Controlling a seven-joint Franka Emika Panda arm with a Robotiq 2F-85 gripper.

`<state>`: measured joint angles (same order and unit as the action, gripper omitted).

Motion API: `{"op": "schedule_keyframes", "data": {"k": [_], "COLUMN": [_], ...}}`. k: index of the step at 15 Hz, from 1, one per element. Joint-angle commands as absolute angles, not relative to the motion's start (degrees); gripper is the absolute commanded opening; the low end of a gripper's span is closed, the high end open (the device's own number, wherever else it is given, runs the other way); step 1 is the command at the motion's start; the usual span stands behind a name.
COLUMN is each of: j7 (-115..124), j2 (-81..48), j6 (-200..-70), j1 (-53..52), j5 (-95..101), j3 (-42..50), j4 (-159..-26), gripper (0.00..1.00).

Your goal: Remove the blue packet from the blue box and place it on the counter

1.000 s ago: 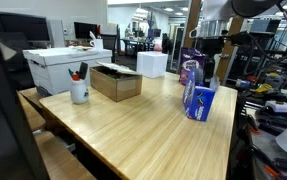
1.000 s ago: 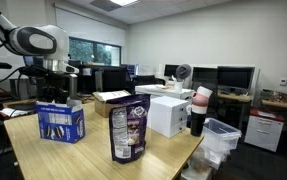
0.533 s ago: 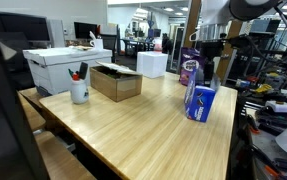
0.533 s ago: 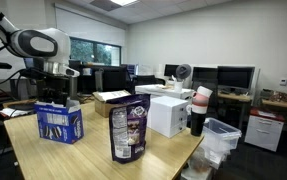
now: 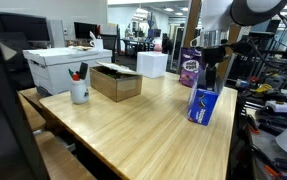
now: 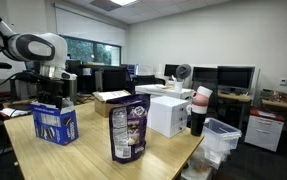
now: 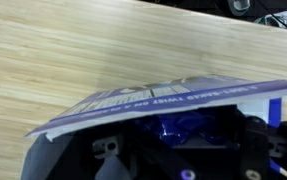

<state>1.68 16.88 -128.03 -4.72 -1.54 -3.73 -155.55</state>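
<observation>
The blue box [image 5: 202,105] stands upright on the wood-grain counter [image 5: 133,125] near its edge; it also shows in an exterior view [image 6: 55,123]. My gripper [image 5: 211,82] hangs straight above the box's open top, fingers reaching down into it, as an exterior view [image 6: 55,99] also shows. In the wrist view the box's printed flap [image 7: 153,100] fills the middle. Under it the glossy blue packet [image 7: 178,125] lies inside the box between my dark fingers. My gripper [image 7: 181,142] looks open, its fingers wide on both sides of the packet; the tips are hidden in the box.
A purple standing pouch [image 6: 129,128] is on the counter, seen also behind the box [image 5: 190,68]. A brown cardboard box [image 5: 116,82], a white cup of pens [image 5: 79,90], a large white box [image 5: 65,66] and a smaller white box [image 6: 168,115] stand farther along.
The blue box has shifted a little sideways on the counter together with my gripper, which has come lower into its open top.
</observation>
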Motion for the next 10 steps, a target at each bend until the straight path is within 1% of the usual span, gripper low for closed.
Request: {"op": "schedule_keyframes", "data": {"k": [1,2,3,7,9,10], "j7": [4.08,4.37,5.28,6.01,6.84,7.61], "j2": [15.65,15.09,14.19,13.11,13.21,13.41], "j6": [-129.69,-129.74,-129.75,-129.50,-130.07,-130.53], "j1": [-5.35,-5.49,-5.71,-6.06,-5.89,-5.74], "j5": [-1.80,-1.74,-1.68,-1.49,-1.21,-1.04], "j3": [-5.30,-5.76,-6.58,-7.31,-7.51,-7.57], "j4": [-156.94,-157.17,-157.43,-157.17,-157.30,-157.41], "gripper": [0.91,0.94,0.95,0.93,0.95,0.93]}}
